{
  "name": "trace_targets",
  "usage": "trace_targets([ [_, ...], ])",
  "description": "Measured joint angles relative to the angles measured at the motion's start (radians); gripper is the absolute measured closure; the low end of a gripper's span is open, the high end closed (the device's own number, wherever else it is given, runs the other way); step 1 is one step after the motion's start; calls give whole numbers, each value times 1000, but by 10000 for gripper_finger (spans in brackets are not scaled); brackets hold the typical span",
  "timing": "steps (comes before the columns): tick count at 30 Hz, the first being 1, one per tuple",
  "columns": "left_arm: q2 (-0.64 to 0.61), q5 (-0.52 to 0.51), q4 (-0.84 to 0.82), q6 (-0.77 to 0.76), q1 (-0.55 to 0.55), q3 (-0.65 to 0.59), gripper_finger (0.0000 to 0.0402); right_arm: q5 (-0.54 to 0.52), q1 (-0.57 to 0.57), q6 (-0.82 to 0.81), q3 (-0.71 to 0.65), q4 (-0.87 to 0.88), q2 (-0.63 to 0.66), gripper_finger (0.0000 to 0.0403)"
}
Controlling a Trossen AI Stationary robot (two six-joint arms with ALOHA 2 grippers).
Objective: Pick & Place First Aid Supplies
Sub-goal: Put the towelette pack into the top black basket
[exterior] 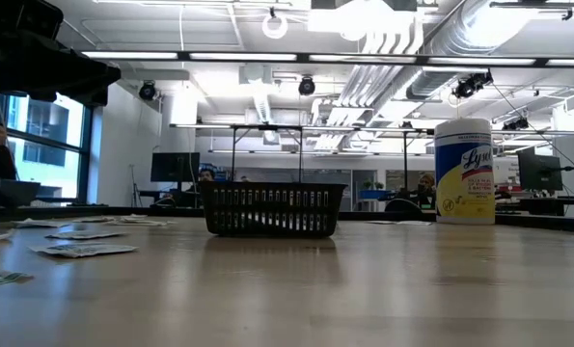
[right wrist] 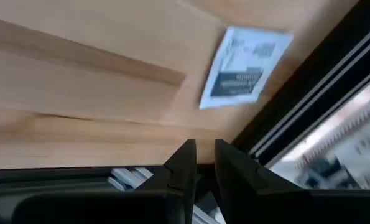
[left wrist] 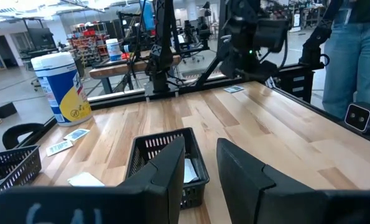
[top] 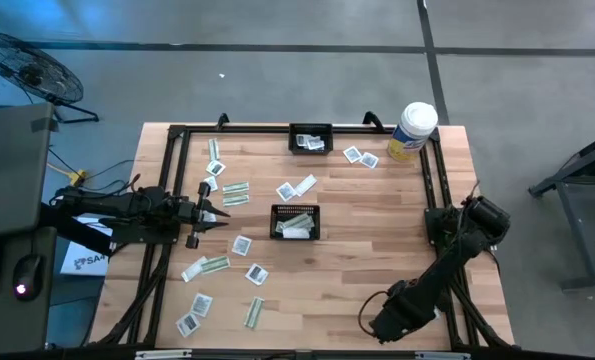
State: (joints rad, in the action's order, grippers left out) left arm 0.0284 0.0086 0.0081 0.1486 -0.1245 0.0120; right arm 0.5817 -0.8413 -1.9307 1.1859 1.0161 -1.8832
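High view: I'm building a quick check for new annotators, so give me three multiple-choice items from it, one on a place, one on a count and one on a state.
1. Where does the white-and-yellow canister stand?
A. At the table's corner, upper right in the picture
B. At the table's centre
C. Beside the left arm

2. How many black baskets are on the table?
A. One
B. Two
C. Four

3. What state is the centre basket in?
A. Upright and empty
B. Tipped on its side
C. Upright with packets inside

Key:
1 A: the canister stands at the upper right corner of the table.
2 B: there is one far basket and one centre basket.
3 C: packets lie inside the centre basket's walls.
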Motion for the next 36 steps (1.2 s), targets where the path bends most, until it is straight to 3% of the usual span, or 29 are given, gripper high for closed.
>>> trace_targets([
  [9,0,0,0,0,0,0,309,197,44,194,-161,-103,0,323],
  [15,0,0,0,0,0,0,309,244,87,289,-241,-189,0,282],
  [21,0,0,0,0,0,0,309,236,115,313,-313,-263,0,263],
  [28,0,0,0,0,0,0,309,189,184,455,-302,-256,1,265],
  [36,0,0,0,0,0,0,309,10,276,547,-192,-199,1,268],
])
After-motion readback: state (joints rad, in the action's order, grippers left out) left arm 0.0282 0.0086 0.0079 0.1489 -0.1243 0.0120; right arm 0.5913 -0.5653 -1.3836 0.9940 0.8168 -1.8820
